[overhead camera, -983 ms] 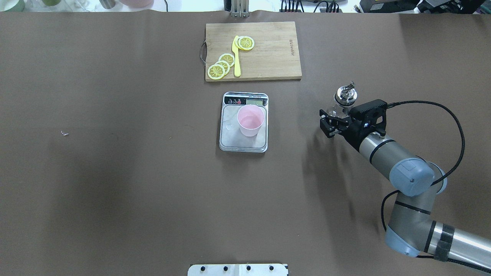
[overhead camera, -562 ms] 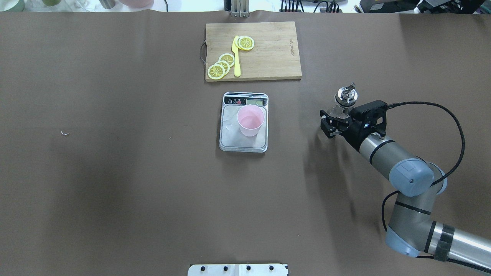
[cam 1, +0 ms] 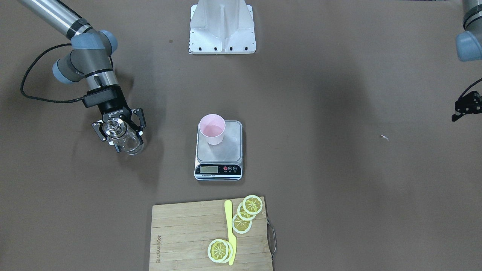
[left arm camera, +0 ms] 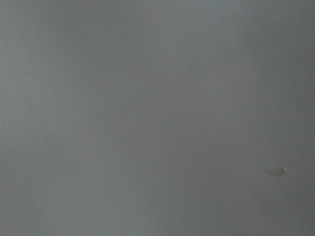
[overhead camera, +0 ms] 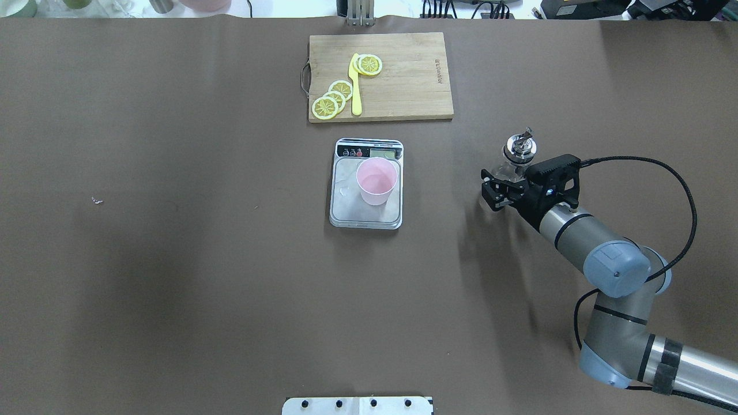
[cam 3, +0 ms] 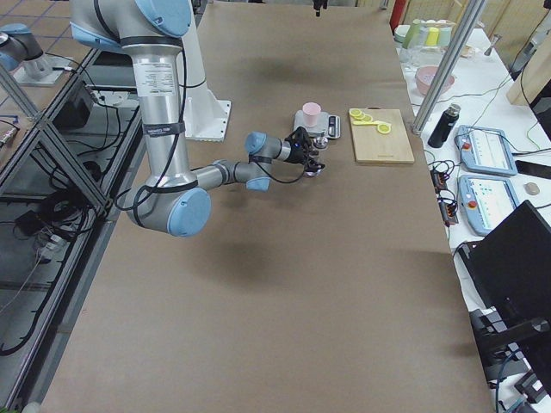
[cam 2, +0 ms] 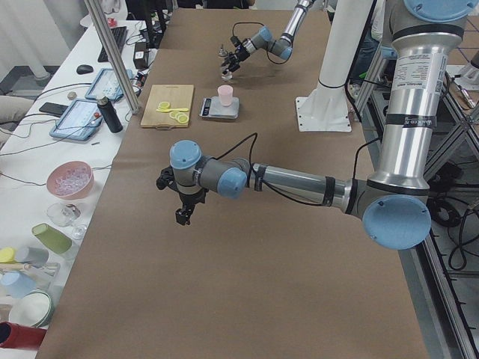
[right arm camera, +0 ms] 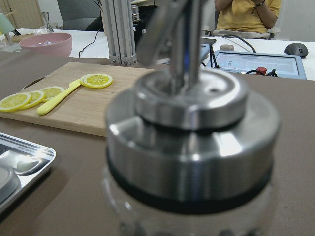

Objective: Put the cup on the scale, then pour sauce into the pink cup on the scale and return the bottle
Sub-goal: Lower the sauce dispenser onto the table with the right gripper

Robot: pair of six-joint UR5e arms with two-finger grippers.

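The pink cup (overhead camera: 376, 181) stands upright on the steel platform of the scale (overhead camera: 346, 203), near the middle. Off to the robot's right of the scale, my right gripper (overhead camera: 500, 187) is shut on the glass bottle (overhead camera: 519, 147), whose silver spout points up. From across the table the bottle (cam 1: 128, 143) shows between the spread fingers of that gripper (cam 1: 122, 137), low over the table. Its metal collar (right arm camera: 192, 128) fills the right wrist view. The sauce is too clear to make out. My left gripper (cam 1: 465, 107) hangs at the table's far side; it is open.
A wooden cutting board (overhead camera: 403, 86) with lemon slices (overhead camera: 331, 99) and a yellow knife (overhead camera: 355, 86) lies beyond the scale. A small white scrap (overhead camera: 96, 200) lies on the brown table at the left. A person sits behind the back table in the right wrist view.
The right gripper and bottle have sunk a little towards the table and shifted slightly; the cap looks smaller from overhead. Cup and scale have not moved.
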